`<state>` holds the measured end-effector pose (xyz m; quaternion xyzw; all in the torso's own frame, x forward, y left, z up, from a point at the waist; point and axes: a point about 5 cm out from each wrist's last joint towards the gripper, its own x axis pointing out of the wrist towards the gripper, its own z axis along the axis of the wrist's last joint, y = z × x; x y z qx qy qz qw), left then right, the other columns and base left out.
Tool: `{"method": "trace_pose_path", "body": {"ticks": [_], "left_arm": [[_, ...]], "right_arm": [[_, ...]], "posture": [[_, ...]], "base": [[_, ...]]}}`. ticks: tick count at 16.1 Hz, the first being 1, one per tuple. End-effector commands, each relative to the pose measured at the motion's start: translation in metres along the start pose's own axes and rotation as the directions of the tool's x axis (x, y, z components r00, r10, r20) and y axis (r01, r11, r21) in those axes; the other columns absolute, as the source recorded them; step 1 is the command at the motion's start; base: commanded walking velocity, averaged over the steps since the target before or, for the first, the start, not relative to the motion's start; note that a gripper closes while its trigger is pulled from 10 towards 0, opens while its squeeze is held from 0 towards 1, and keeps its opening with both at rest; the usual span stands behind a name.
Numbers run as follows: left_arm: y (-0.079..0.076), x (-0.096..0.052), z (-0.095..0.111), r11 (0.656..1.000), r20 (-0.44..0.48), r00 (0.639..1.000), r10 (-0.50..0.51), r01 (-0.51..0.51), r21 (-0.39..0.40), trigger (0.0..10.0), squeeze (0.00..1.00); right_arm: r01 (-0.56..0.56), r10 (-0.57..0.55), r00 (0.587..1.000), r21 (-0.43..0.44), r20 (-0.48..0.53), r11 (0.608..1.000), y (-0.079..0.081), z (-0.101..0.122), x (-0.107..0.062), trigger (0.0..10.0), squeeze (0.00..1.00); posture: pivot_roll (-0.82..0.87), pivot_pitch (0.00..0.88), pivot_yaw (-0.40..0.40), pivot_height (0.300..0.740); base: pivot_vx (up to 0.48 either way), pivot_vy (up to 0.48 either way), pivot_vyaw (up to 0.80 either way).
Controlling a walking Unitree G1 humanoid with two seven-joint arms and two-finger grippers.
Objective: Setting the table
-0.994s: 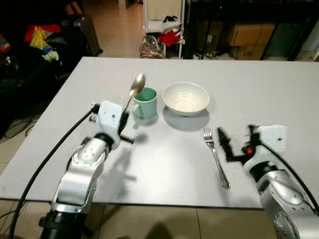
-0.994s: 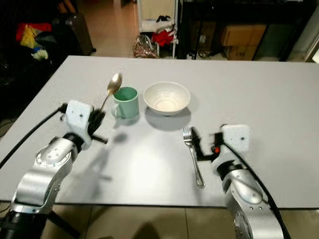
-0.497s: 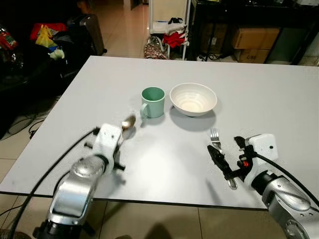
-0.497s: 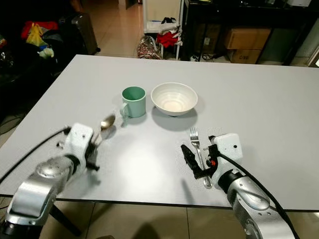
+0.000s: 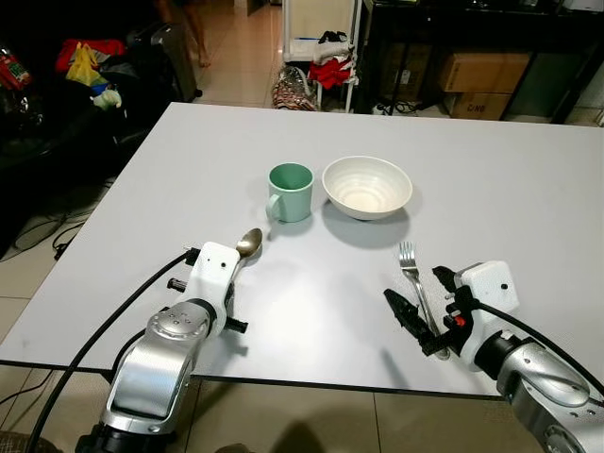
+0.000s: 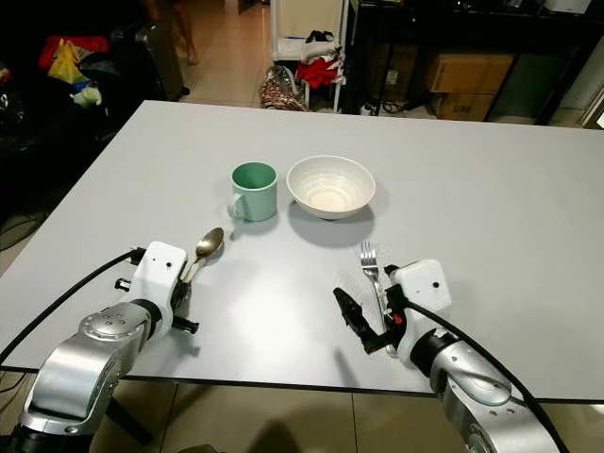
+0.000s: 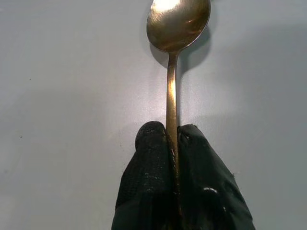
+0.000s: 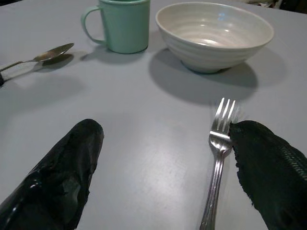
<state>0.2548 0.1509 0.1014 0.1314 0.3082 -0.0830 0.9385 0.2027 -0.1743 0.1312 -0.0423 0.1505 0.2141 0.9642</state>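
My left gripper (image 7: 171, 136) is shut on the handle of a brass-coloured spoon (image 5: 249, 243). The spoon's bowl (image 7: 178, 21) lies low over the grey table (image 5: 519, 189), in front of and to the left of the green mug (image 5: 290, 192). A white bowl (image 5: 367, 186) stands just right of the mug. A silver fork (image 5: 415, 283) lies in front of the bowl, tines pointing at it. My right gripper (image 8: 165, 132) is open near the front edge. The fork (image 8: 220, 139) lies between its fingers, close beside one of them (image 8: 268, 163).
The table's front edge (image 5: 311, 382) runs just under both arms. A black cable (image 5: 94, 330) hangs from my left arm over that edge. Beyond the far edge are cardboard boxes (image 5: 467, 71), a white rack (image 5: 316, 38) and coloured clutter (image 5: 85, 71) at the left.
My left gripper has brought the spoon down from above the mug to the table surface near the front left. My right gripper has moved left and down, its open fingers now around the fork.
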Motion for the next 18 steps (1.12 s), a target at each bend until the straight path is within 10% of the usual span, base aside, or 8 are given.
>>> {"method": "trace_pose_path", "body": {"ticks": [1,9,10,11,12,18], "left_arm": [[-0.001,0.000,0.003,1.000,-0.005,1.000,-0.006,0.006,-0.004,10.0,0.96],[0.000,-0.002,0.012,0.999,0.037,0.999,-0.036,0.036,-0.019,10.0,1.00],[0.003,-0.004,0.020,0.998,0.094,0.994,-0.056,0.060,-0.031,10.0,0.72],[0.003,-0.004,0.020,0.998,0.094,0.994,-0.056,0.060,-0.031,10.0,0.72],[0.011,-0.008,0.031,0.995,0.163,0.984,-0.077,0.087,-0.057,10.0,0.00],[0.049,-0.003,0.049,0.993,0.344,0.932,0.115,-0.117,-0.014,10.0,0.00]], "right_arm": [[-0.029,0.029,1.000,-0.002,0.009,1.000,0.004,0.004,-0.002,10.0,0.00],[-0.063,0.063,0.998,-0.009,0.002,0.998,0.007,0.002,-0.002,10.0,0.00],[-0.072,0.073,0.997,-0.011,0.010,0.997,0.006,0.004,-0.002,10.0,0.00],[-0.072,0.073,0.997,-0.011,0.010,0.997,0.006,0.004,-0.002,10.0,0.00],[-0.085,0.085,0.996,-0.013,0.017,0.996,0.005,0.005,0.000,10.0,0.00],[-0.032,0.032,0.997,0.006,0.066,0.999,0.008,0.008,0.006,10.0,0.00]], "posture": [[-0.02,0.000,-0.018,0.740],[-0.01,0.000,-0.013,0.740],[0.00,0.000,-0.018,0.740],[0.00,0.000,-0.018,0.740],[0.00,0.000,-0.018,0.740],[-0.01,0.000,0.013,0.740]], "base": [[0.000,0.000,0.00],[0.000,0.000,0.00],[0.000,0.000,0.00],[0.000,0.000,0.00],[0.000,0.000,0.00],[0.000,0.000,0.00]]}}
